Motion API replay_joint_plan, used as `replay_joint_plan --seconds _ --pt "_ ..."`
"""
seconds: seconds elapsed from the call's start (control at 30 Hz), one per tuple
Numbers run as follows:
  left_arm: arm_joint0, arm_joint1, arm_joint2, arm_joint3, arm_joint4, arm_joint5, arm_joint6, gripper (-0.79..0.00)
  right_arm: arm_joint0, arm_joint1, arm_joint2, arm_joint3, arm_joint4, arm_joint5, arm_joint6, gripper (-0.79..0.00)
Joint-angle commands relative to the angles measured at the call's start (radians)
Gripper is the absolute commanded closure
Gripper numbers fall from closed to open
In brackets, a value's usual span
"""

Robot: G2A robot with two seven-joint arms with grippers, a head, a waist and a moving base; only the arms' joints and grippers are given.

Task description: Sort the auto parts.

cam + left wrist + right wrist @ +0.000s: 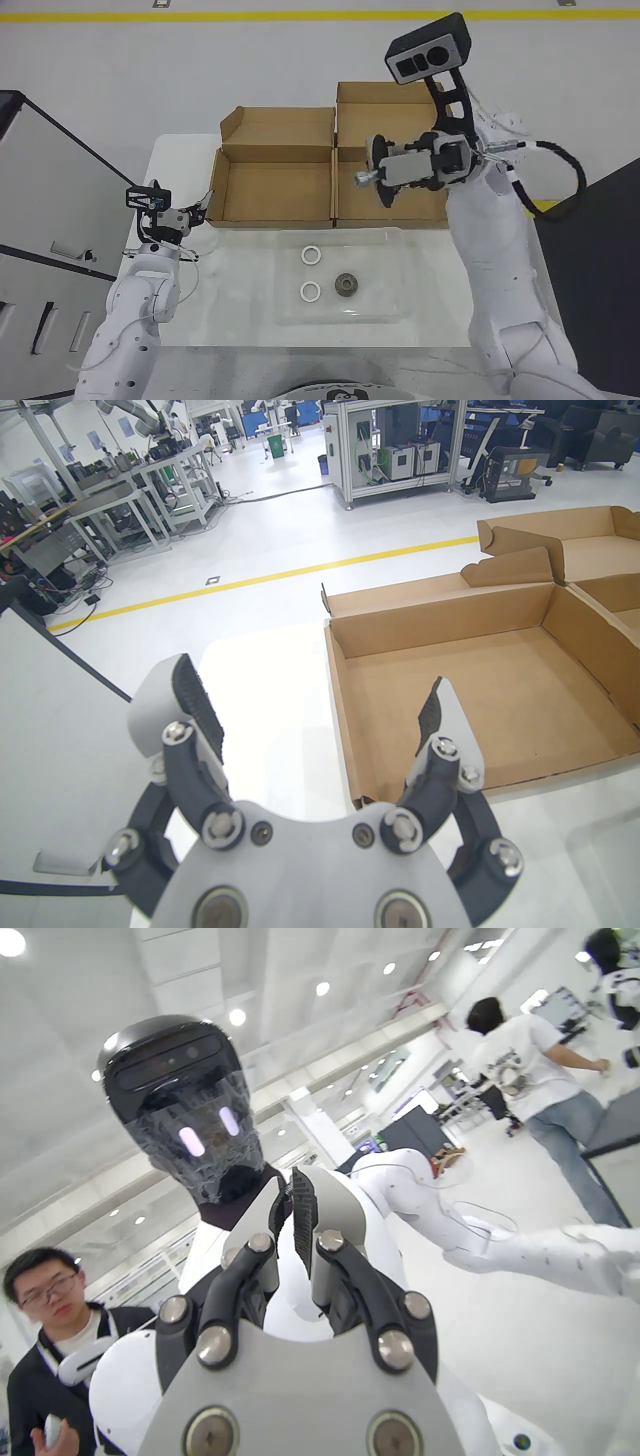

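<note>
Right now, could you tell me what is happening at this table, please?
The robot is sorting auto parts, and the right gripper holds a small silver metal one. The left gripper is open beside the left cardboard box; the right gripper is shut, raised over the right cardboard box. Two white rings and a dark round part lie in the clear tray.

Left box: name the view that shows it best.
Top view: the whole left box shows, walls and flap. Left wrist view: closer, but the left pincer hides part. Right wrist view faces upward.
</note>
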Motion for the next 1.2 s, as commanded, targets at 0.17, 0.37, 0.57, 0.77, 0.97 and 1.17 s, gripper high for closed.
replay_joint_plan --seconds 0.17,0.37,0.57,0.77,0.97,1.17 --pt "0.000 0.000 0.000 0.000 0.000 0.000 0.000 -0.785 -0.014 0.061 0.176 -0.040 -0.296 0.249 0.009 0.000" --pt "0.000 0.000 0.000 0.000 0.000 0.000 0.000 -0.785 -0.019 0.114 0.222 -0.056 -0.533 0.361 0.018 0.000" --pt "0.000 0.000 0.000 0.000 0.000 0.000 0.000 -0.785 -0.008 0.184 0.185 -0.010 -0.697 0.377 0.003 0.000" --pt "0.000 0.000 0.000 0.000 0.000 0.000 0.000 -0.785 0.022 0.244 0.108 0.029 -0.795 0.397 -0.018 0.000" --pt "0.000 0.000 0.000 0.000 0.000 0.000 0.000 -0.785 0.045 0.290 0.027 0.070 -0.871 0.433 -0.053 0.000" --pt "0.000 0.000 0.000 0.000 0.000 0.000 0.000 -0.785 0.093 0.336 -0.045 0.151 -0.911 0.435 -0.055 0.000"
